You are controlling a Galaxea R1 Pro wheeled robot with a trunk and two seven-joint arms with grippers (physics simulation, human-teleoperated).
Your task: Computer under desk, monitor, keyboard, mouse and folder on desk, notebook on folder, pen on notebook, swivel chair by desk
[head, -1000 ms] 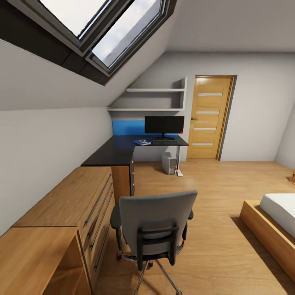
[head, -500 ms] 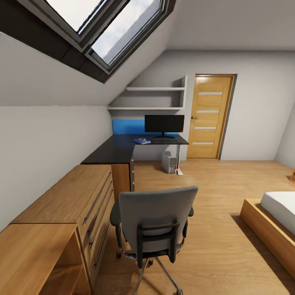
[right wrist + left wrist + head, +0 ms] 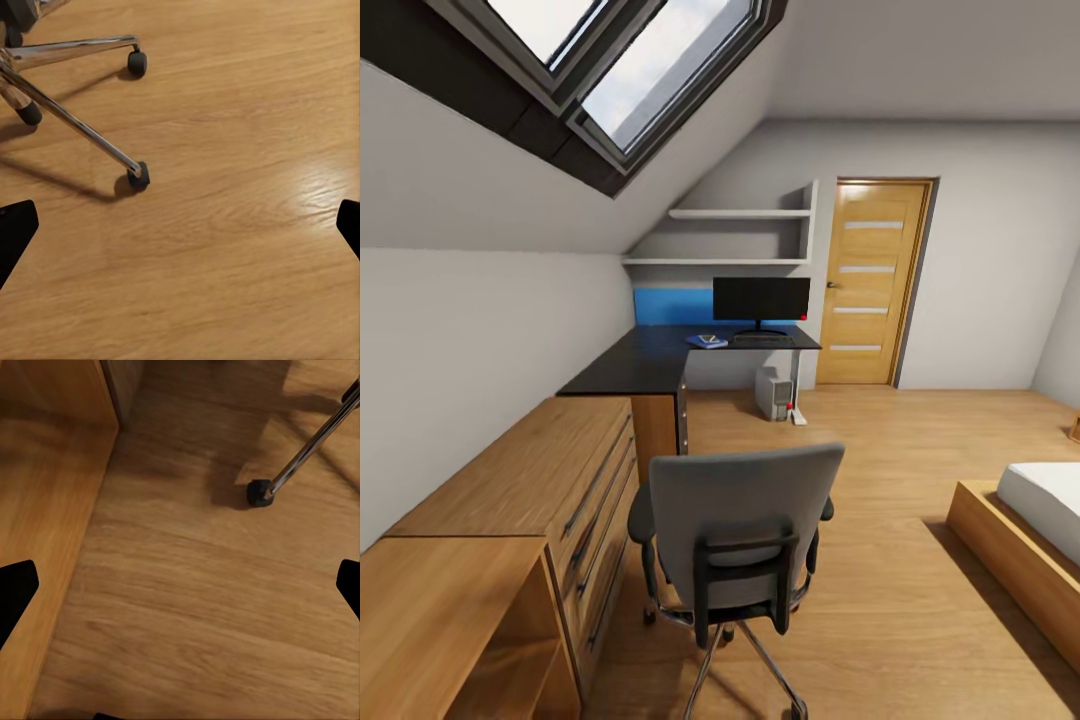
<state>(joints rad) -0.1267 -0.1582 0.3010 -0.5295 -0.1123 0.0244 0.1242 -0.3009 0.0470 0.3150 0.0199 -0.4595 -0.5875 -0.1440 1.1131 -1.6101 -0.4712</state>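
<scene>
Chair [image 3: 735, 535] stands close ahead, grey back to me, well short of the desk [image 3: 650, 362] in the far corner; its chrome legs and casters show on the floor [image 3: 225, 225] ahead of both my grippers, left gripper [image 3: 180, 592] and right gripper [image 3: 180, 229], each with fingers spread wide and holding nothing. On the desk: monitor [image 3: 761, 300], keyboard [image 3: 763, 340] before it, folder [image 3: 707, 341] beside that; computer [image 3: 773, 392] on the floor below. Wooden cabinet [image 3: 530, 480] runs along my left, bed [image 3: 1030, 540] at right, door [image 3: 870, 285] beyond.
</scene>
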